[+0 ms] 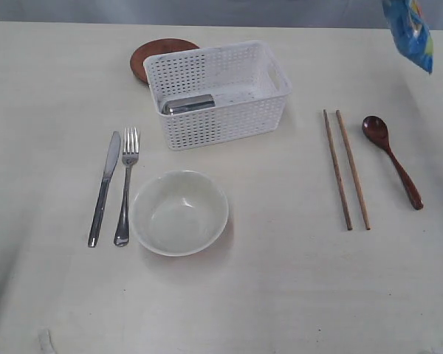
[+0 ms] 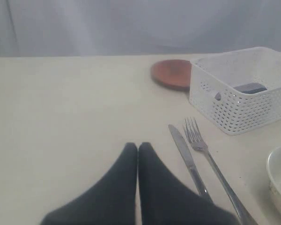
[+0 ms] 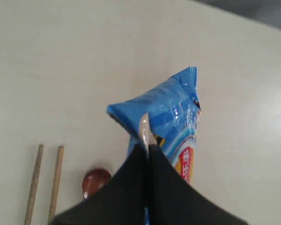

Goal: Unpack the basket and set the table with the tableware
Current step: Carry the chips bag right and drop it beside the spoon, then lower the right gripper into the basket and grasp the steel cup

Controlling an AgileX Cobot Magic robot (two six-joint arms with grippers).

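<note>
R gripper [image 3: 147, 149] pinched on blue chips packet [image 3: 171, 110], above spoon [image 3: 96, 182]. L gripper [image 2: 137, 151] closed, empty, beside knife [image 2: 187, 157]. Steel cup [image 1: 188, 104] lies in basket [image 1: 229, 122]; plate [image 1: 153, 53] at its 10 o'clock.

The basket [image 1: 225, 118] is open on top. Only a steel cup [image 1: 188, 104] lies inside, against its near wall on the left, and the rest of its floor is free. Behind the basket's left corner sits a brown plate [image 1: 151, 55], partly hidden by the wall. In front of the basket the bowl [image 1: 179, 212] stands close. The fork [image 1: 125, 188] and knife [image 1: 104, 188] lie just left of the bowl. Right of the basket, a bare strip of table [image 1: 303, 88] reaches to the chopsticks [image 1: 347, 169], and the wooden spoon [image 1: 391, 158] lies beyond them. Far right of the basket, a blue chips packet [image 1: 410, 29] hangs in the air.
</note>
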